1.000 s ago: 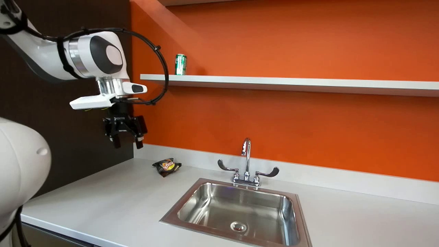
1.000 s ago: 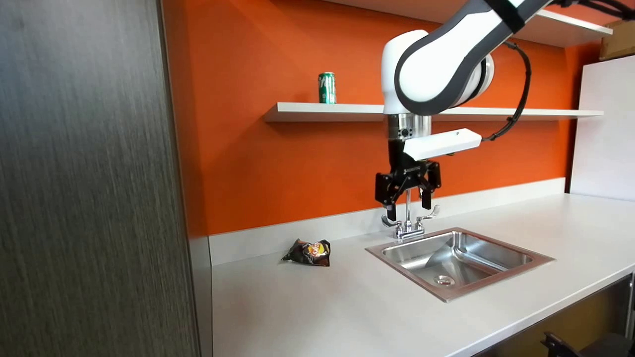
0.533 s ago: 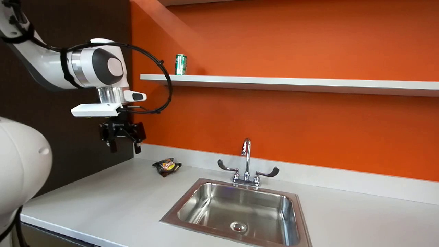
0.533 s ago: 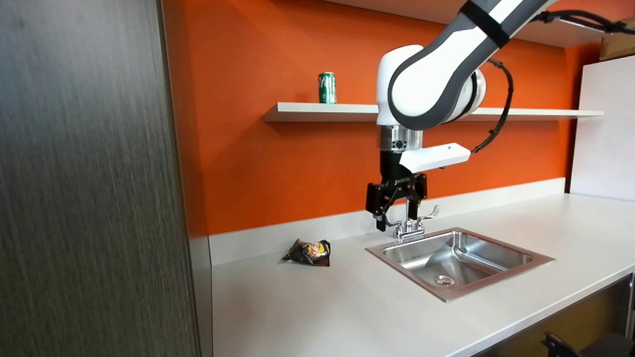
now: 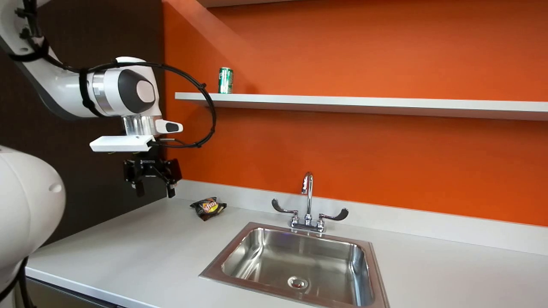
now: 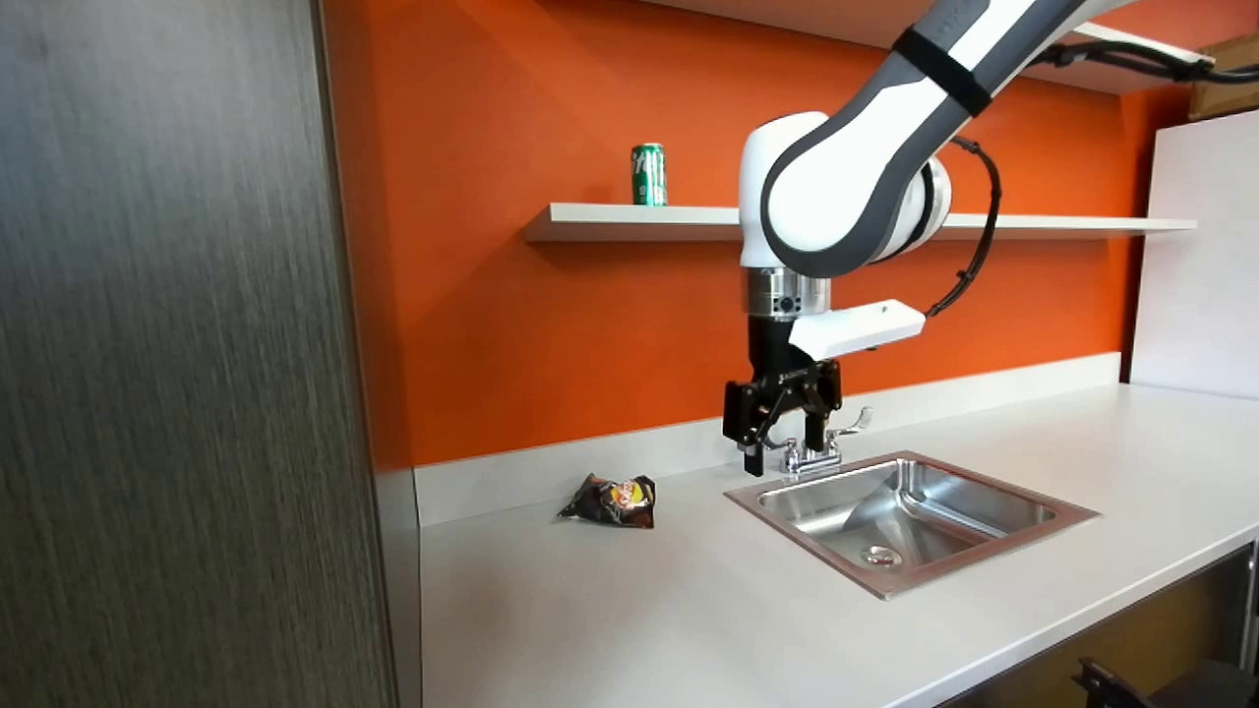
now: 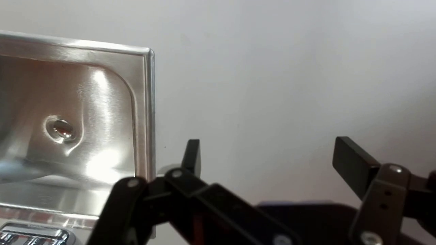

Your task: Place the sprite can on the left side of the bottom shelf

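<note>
The green and silver Sprite can stands upright on the left part of the lower white shelf in both exterior views [image 5: 225, 80] [image 6: 648, 175]. The shelf [image 5: 342, 103] runs along the orange wall and also shows in an exterior view [image 6: 629, 224]. My gripper [image 5: 155, 191] points straight down, below shelf height and above the counter, apart from the can. In an exterior view the gripper [image 6: 784, 450] overlaps the faucet. In the wrist view the gripper's fingers [image 7: 267, 146] are wide apart with only bare counter between them. The can is out of the wrist view.
A dark chip bag [image 5: 208, 208] lies on the white counter [image 5: 141, 252] near the back wall. A steel sink [image 5: 232, 246] with a faucet [image 5: 308, 201] is set in the counter. A dark panel [image 6: 187, 354] stands at the counter's end. An upper shelf [image 6: 777, 20] hangs above.
My arm and gripper have moved down toward the counter, and slightly left in an exterior view. The gripper stays open. The can and chip bag have not moved.
</note>
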